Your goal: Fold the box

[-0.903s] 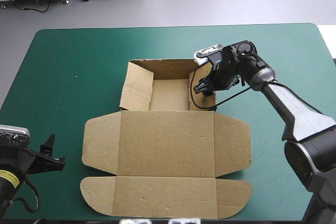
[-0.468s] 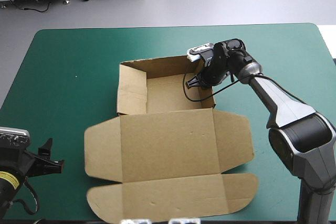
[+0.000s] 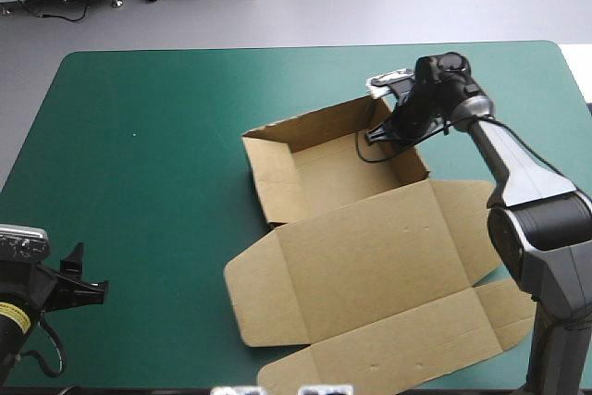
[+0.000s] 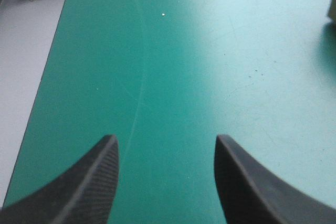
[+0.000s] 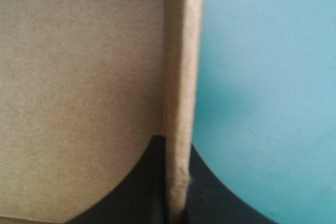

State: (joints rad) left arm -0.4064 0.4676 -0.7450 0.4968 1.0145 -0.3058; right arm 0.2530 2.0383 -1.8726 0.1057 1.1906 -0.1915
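Note:
The brown box (image 3: 370, 256) lies right of the table's middle, turned askew. Its tray (image 3: 328, 168) has walls raised, and the lid lies flat toward the near edge with its flaps spread. My right gripper (image 3: 381, 131) is at the tray's far right wall, shut on it. The right wrist view shows the wall's edge (image 5: 181, 66) running up between the black fingers (image 5: 176, 148). My left gripper (image 3: 79, 279) hovers at the near left corner, well away from the box. It stands open (image 4: 165, 140) over bare teal-green cover.
The lid's near flap (image 3: 388, 358) reaches the table's front edge, and its right flap (image 3: 476, 219) lies under the right arm. The teal-green cover (image 3: 139, 154) stretches between my left gripper and the box. The table's left edge (image 4: 39, 98) runs beside my left gripper.
My right gripper has shut on the tray's right wall. It has dragged the whole box to the right, turning it askew. The left gripper has barely moved, its fingers a little closer together.

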